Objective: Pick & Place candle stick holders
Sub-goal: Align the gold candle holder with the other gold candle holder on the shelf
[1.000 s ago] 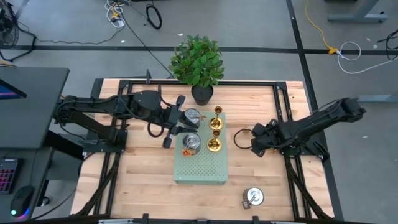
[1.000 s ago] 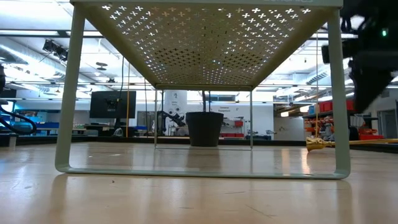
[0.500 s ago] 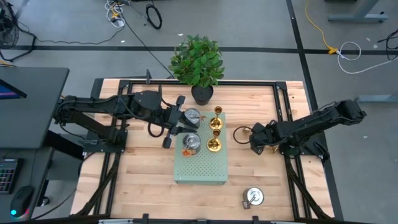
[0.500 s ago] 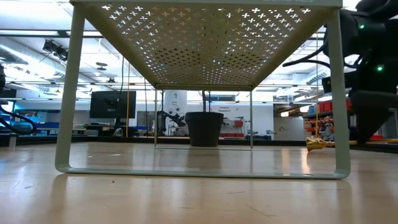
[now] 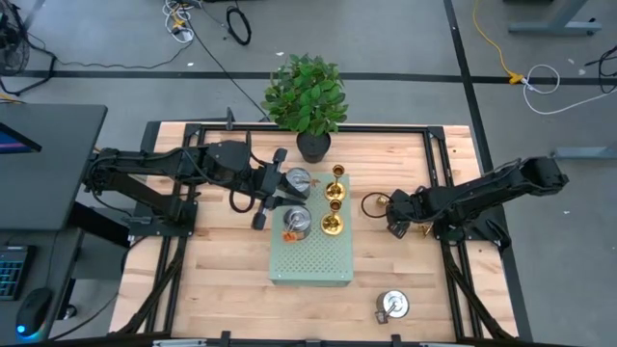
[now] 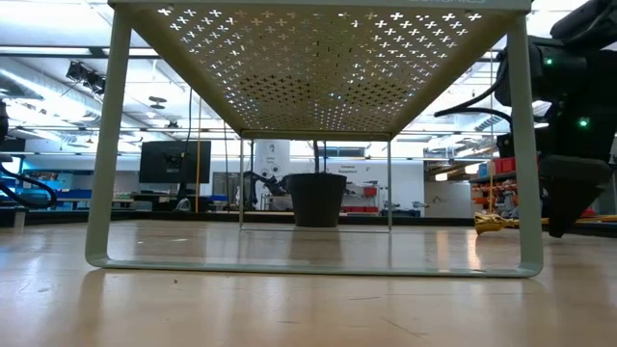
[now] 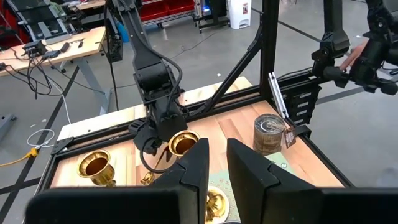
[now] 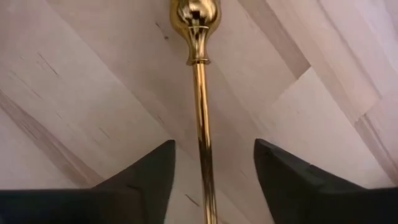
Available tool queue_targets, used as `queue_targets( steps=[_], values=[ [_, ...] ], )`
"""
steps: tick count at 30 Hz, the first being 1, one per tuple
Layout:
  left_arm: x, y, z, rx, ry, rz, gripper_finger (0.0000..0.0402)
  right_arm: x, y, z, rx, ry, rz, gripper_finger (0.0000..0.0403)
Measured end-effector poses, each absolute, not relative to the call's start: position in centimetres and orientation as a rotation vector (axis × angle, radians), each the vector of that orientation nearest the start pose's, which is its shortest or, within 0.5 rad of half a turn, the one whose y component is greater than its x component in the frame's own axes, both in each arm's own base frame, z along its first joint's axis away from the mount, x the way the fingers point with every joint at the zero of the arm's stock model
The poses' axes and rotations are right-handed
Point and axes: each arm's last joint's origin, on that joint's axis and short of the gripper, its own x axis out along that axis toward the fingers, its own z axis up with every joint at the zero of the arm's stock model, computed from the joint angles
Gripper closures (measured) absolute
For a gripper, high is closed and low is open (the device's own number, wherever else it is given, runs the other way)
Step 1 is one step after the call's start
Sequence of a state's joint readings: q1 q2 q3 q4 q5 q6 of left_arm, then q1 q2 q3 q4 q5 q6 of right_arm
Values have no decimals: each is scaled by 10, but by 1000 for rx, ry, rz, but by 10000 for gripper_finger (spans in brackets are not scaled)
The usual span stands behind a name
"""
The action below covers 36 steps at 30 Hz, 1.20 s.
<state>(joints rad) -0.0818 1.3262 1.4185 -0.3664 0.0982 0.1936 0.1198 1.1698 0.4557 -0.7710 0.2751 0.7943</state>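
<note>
We see the wooden worktop (image 5: 222,280) with a black frame along its edges, and most open room lies in the lower left and lower middle of the high view, where bare planks run to the near edge. The pale green perforated board (image 5: 310,255) stands at the centre, and a black-potted plant (image 5: 307,96) sits at the upper middle edge. On the board's upper half stand two silver cans and two upright gold candle stick holders (image 5: 334,191) (image 5: 332,224), the silver pair to the left of the gold pair. A third silver can (image 5: 391,306) rests alone on the planks at the lower right, well apart from the board. The third gold holder (image 5: 374,204) lies on its side on the worktop just right of the board, its small cup toward the board and its slim stem running rightward under the right pincer (image 5: 395,214). In the right wrist view that stem (image 8: 201,93) runs straight between the two dark fingers (image 8: 143,180), which stand apart on either side of it with a gap showing, not yet touching. The left pincer (image 5: 273,188) hangs at the board's upper left edge beside the silver cans; its fingers (image 7: 196,168) stand narrow, nearly together, with nothing between them. In the low view the board's legs (image 6: 108,145) frame the plant's pot (image 6: 317,200).
</note>
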Motion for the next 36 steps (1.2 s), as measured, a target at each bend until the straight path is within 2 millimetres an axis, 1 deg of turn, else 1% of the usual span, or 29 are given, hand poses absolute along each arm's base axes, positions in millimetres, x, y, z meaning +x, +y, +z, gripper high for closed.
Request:
queue_targets(
  steps=[6,11,12,16,21,29,31,36],
  values=[
    [286,-26,416,190,257,-205,335,150,10,136,364,1299,-672,282],
    [286,-26,415,189,263,-205,335,150,10,136,359,1305,-663,379],
    [286,-26,415,189,263,-205,335,150,10,136,359,1304,-662,387],
    [286,-26,415,189,263,-205,335,150,11,136,370,1307,-655,386],
    [286,-26,415,189,263,-205,335,150,11,136,375,1305,-659,395],
    [286,-26,415,189,263,-205,335,151,11,138,409,1275,-690,396],
    [286,-26,415,189,263,-205,335,153,12,143,408,1257,-680,396],
    [286,-26,415,189,263,-205,335,160,20,163,397,1165,-623,397]
  ],
)
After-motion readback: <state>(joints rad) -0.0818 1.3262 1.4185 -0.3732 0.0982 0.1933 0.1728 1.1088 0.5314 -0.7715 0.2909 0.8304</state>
